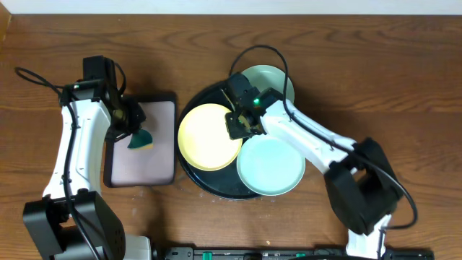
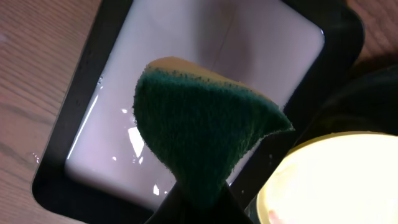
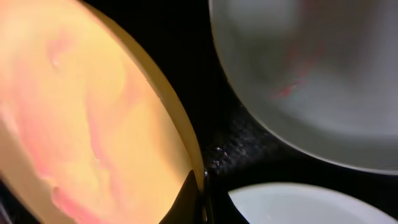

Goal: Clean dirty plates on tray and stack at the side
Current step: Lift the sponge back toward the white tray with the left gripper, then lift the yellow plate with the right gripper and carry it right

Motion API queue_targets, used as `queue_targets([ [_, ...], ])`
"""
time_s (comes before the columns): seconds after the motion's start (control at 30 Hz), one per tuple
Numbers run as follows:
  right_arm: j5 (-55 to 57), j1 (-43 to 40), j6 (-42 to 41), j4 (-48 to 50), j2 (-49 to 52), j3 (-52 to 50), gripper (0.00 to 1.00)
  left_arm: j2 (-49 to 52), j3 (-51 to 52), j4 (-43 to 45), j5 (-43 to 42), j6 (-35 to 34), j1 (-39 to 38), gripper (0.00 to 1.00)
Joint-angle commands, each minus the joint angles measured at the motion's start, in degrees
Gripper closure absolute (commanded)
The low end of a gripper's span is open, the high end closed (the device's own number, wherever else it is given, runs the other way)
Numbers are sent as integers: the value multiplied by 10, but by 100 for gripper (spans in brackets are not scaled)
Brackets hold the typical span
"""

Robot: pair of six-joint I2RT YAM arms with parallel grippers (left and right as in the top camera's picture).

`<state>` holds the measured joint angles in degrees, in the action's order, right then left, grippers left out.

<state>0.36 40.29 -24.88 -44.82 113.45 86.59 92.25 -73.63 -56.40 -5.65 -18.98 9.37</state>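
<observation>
Nearest, a mint plate sits on the tray. My right claw is clamped on the yellow plate rim beside it; left claw pinches a sponge over the pink mat. The other mint plate is at the back.

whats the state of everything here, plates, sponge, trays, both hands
yellow plate: held up over the black tray, pink smears, not stacked
back mint plate: on the tray, red smear
front mint plate: on the tray, no smears visible
sponge: pinched into a fold, over the pink-mat tray
pink-mat tray: wet glints on the mat
left hand: shut on the sponge
right hand: shut on the yellow plate's rim
</observation>
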Motion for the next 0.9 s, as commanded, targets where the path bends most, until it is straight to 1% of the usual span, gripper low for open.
queue_targets([
  [0.0,100,12,19,-10,-38,18,99,-1,-5,-1,4,14,2,93],
  [0.17,181,35,38,-24,-75,19,99,-1,-4,-1,4,14,2,92],
  [0.33,259,62,40,-37,-112,19,99,-1,4,-1,4,14,2,93],
  [0.47,352,96,58,-37,-128,19,99,-1,9,-1,4,14,2,92],
  [0.73,583,179,74,-37,-135,19,99,-1,9,-1,4,14,2,93],
  [0.87,663,212,74,-33,-135,19,99,-1,10,-1,4,14,2,93],
])
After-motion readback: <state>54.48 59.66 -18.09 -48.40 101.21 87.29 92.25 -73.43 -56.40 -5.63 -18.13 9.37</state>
